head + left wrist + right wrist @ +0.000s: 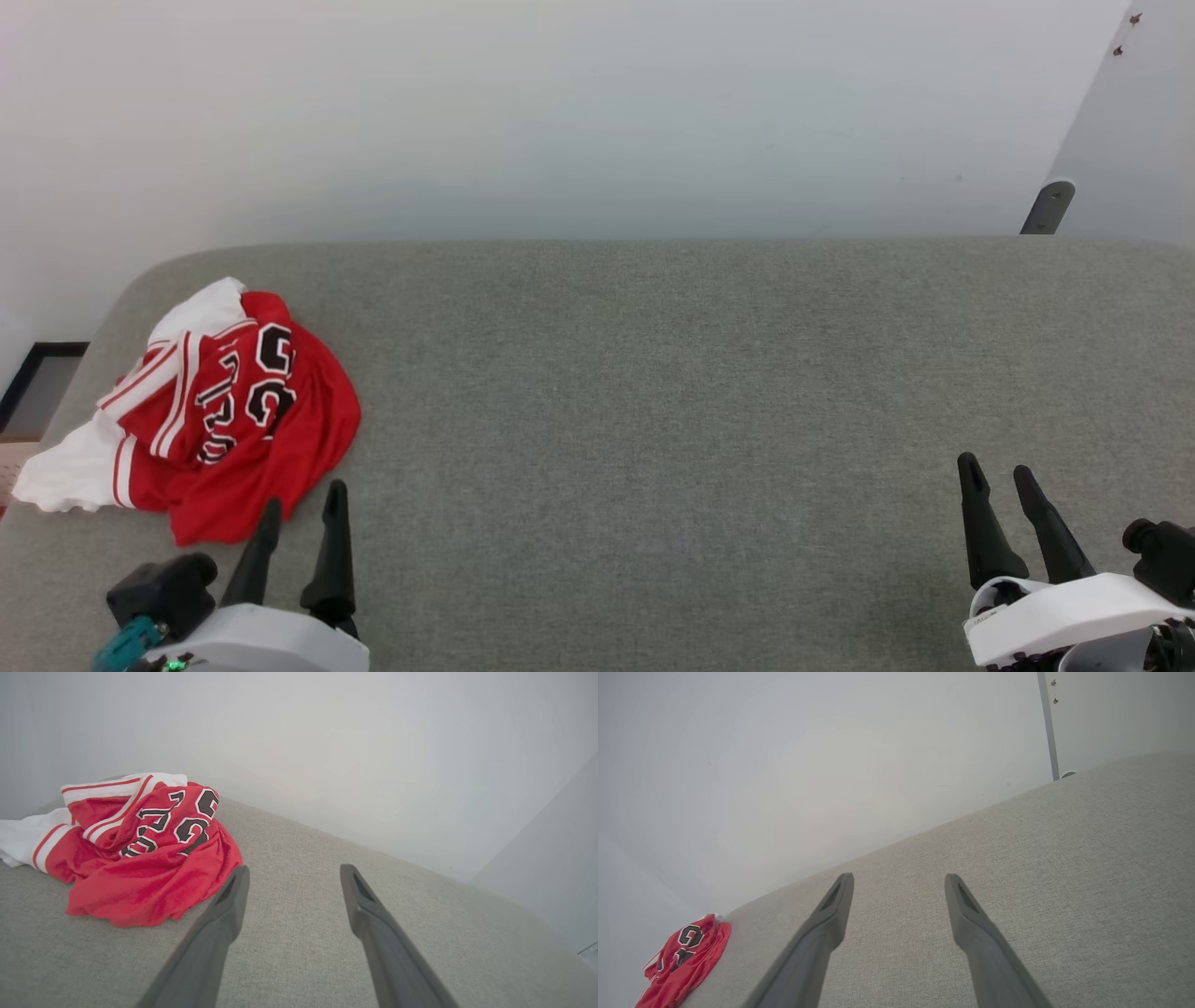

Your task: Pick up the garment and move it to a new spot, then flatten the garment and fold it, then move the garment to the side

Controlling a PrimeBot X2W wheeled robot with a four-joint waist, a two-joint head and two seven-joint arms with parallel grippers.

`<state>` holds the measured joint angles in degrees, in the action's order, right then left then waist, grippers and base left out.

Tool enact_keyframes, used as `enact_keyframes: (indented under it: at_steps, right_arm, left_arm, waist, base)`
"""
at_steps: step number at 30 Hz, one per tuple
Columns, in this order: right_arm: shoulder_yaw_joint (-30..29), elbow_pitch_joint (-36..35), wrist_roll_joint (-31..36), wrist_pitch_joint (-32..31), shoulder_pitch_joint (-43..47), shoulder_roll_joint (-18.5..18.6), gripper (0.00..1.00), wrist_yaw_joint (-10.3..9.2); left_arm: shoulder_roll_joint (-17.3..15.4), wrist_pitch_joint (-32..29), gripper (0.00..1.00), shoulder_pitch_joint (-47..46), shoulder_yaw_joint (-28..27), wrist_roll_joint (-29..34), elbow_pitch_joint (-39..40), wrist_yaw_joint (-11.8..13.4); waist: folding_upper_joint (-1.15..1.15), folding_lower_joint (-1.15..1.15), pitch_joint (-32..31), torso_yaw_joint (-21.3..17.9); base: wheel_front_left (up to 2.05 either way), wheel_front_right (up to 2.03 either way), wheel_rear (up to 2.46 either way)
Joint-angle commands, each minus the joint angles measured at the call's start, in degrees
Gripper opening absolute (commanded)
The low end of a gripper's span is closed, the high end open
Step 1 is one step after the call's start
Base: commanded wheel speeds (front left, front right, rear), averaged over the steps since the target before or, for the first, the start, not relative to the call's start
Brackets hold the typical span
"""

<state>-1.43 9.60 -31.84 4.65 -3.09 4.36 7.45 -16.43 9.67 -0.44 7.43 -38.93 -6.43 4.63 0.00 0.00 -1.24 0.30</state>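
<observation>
The garment (pixel 233 411) lies crumpled just ahead-left of the left gripper (pixel 302 504), whose jaws stand wide and empty, so it should reach forward and pinch a thick red fold; the right gripper (pixel 996 471), equally spread, sits well apart

Grey woven fabric surface (pixel 653 392) is spanning the lower part of the head view, with a rounded corner showing at its far left. Plain white wall (pixel 560 112) is running right behind the surface's far edge. Pale grey panel (pixel 1134 131) is standing beyond the surface's far right corner, slanting against the wall. Dark metal bracket (pixel 1048 207) is sitting at the panel's foot, just above the surface's far edge. Two small dark marks (pixel 1135 18) are showing high on the panel. Black-framed object (pixel 42 392) is sitting just past the surface's left edge; can't tell what it is.
</observation>
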Motion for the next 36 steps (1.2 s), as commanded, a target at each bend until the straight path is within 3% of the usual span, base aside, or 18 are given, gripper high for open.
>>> enact_keyframes:
  at_steps: [1, 36]
  right_arm:
    - [-0.08, -0.75, 1.52, 0.53, 0.16, -0.05, 1.0, 0.04]
    - [0.02, -3.46, 18.2, 2.75, 2.43, -0.67, 1.0, 0.05]
  left_arm:
    - [-0.62, 0.52, 1.0, 0.25, -0.01, 1.61, 0.71, 0.34]
    - [-1.39, 4.63, 1.0, 2.87, -0.86, 14.99, 3.14, -0.53]
  waist:
    - [0.0, 0.0, -0.04, 0.0]
    - [0.0, 0.0, -1.24, -0.14]
  base:
    - [0.0, 0.0, 0.0]
    - [0.0, 0.0, 0.0]
